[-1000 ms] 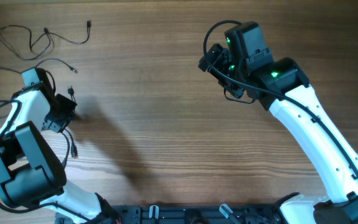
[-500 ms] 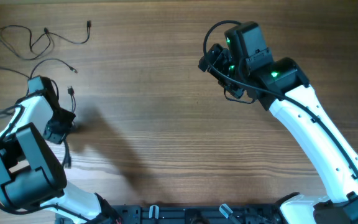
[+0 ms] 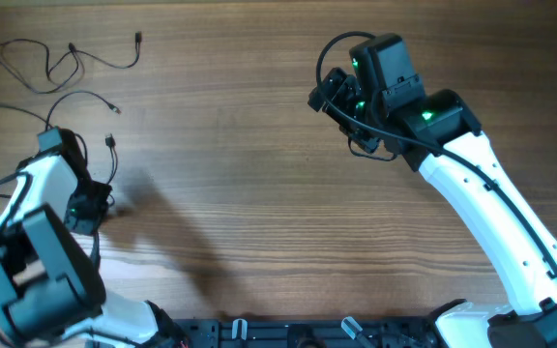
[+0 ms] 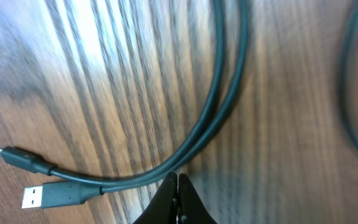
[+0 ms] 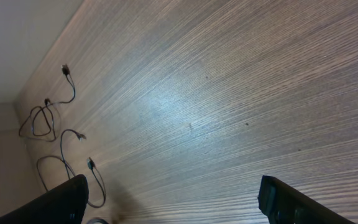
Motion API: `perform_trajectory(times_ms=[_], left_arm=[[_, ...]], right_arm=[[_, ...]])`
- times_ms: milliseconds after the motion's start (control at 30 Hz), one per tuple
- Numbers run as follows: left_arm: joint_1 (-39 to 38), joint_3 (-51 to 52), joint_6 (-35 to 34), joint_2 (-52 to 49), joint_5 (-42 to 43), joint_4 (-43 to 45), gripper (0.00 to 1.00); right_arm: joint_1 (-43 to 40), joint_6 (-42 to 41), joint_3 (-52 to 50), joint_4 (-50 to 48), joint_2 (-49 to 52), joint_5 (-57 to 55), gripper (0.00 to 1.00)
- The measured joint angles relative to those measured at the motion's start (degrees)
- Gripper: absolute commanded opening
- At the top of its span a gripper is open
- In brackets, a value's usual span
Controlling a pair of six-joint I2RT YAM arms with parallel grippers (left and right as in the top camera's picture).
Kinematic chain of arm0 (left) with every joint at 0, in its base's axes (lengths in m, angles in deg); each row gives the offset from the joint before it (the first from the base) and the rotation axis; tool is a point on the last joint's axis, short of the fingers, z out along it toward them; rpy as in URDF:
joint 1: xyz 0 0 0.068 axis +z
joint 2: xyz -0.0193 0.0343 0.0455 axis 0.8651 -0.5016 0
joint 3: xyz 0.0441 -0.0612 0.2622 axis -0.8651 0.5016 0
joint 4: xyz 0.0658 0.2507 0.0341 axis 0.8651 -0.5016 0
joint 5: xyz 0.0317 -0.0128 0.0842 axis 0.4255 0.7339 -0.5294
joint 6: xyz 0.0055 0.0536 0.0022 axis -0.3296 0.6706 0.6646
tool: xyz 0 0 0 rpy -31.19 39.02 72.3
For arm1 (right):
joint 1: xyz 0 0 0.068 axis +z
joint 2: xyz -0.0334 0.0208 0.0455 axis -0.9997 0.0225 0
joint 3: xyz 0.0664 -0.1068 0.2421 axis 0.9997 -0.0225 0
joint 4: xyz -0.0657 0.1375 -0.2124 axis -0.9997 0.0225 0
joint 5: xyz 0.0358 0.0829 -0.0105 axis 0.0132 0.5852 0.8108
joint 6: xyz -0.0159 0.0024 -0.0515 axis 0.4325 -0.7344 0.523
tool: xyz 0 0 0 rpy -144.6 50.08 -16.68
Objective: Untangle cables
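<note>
The left gripper (image 4: 177, 185) is sitting clenched near the table's (image 3: 259, 193) left edge. Its tips are touching a doubled cable (image 4: 197, 142) beside 2 plugs (image 4: 45, 198), and I cannot tell whether it is pinching it. The right gripper (image 5: 179, 202) is hovering released, holding nothing. More cables (image 3: 42, 60) are lying in the far-left corner.

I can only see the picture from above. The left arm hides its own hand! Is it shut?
Observer: Yes. In the left wrist view the left gripper is shut, its tips right against two black cable strands; whether it pinches them I cannot tell.
Operator: Do they have plugs?
Observer: Yes, two, side by side: a flat silver plug and a smaller dark plug.
Operator: And the other hand?
Observer: The right gripper is open, nothing between its fingers.
</note>
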Motion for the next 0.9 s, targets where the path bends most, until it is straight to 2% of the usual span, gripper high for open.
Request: perform_trajectory(times_ms=[133, 200, 400, 700, 900], left_arm=[[0.94, 0.0, -0.11, 10.29, 0.02, 4.17, 0.04], [2.73, -0.11, -0.2, 12.24, -0.07, 4.57, 0.04], [7.48, 1.92, -0.22, 9.81, -1.09, 1.75, 0.04], [7.52, 11.8, -0.2, 7.61, -1.05, 7.96, 0.04], [7.52, 12.24, -0.22, 7.58, -0.72, 8.81, 0.04]], right_arm=[[0.0, 0.0, 0.0, 0.0, 0.0, 0.02, 0.89], [0.0, 0.0, 0.0, 0.02, 0.0, 0.15, 0.9], [0.0, 0.0, 0.0, 0.02, 0.0, 0.2, 0.9], [0.0, 0.0, 0.0, 0.02, 0.0, 0.2, 0.9], [0.0, 0.0, 0.0, 0.39, 0.0, 0.2, 0.9]])
